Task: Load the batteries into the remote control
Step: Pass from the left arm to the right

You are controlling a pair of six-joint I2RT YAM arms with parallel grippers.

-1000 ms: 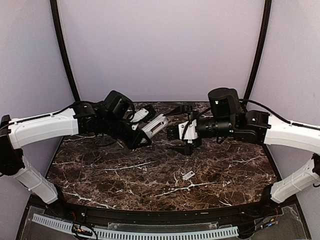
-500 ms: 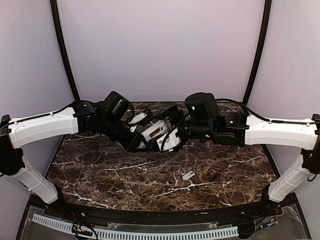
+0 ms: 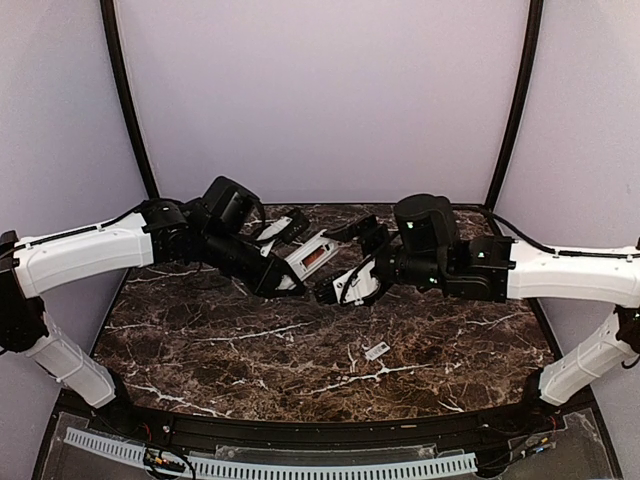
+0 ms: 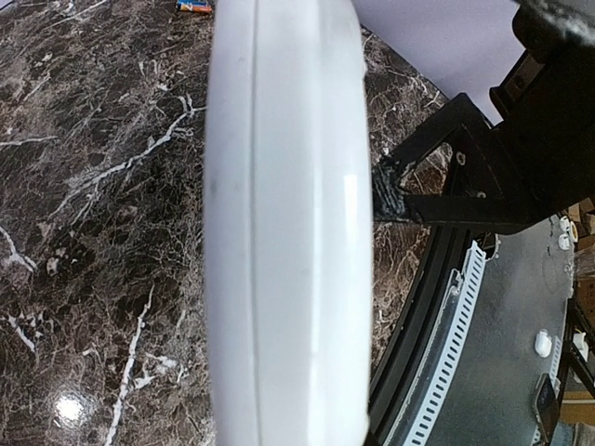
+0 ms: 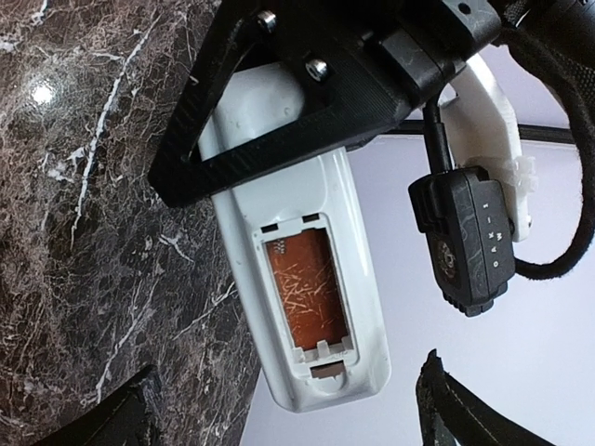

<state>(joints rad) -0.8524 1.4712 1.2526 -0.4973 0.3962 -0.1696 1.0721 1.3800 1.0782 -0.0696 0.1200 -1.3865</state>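
My left gripper (image 3: 290,262) is shut on the white remote control (image 3: 308,255) and holds it tilted above the table, its open back facing my right wrist camera. Orange-red fills the recessed compartment (image 5: 305,290); I cannot tell separate batteries in it. The remote's side edge (image 4: 279,232) runs down the middle of the left wrist view. My right gripper (image 3: 340,288) is open and holds nothing; the remote's free end (image 5: 325,395) lies ahead of its fingertips (image 5: 121,418), and I cannot tell if one touches. A small orange-red thing (image 4: 193,5), likely a battery, lies on the table.
The small flat white cover piece (image 3: 377,351) lies on the dark marble table (image 3: 250,350) in front of the grippers. A black rim and a white slotted strip (image 3: 300,465) run along the near edge. Dark curved posts (image 3: 125,90) stand at the back corners.
My right gripper came left up to the remote, then eased back a little to the right and down. My left gripper shifted the remote slightly and still holds it.
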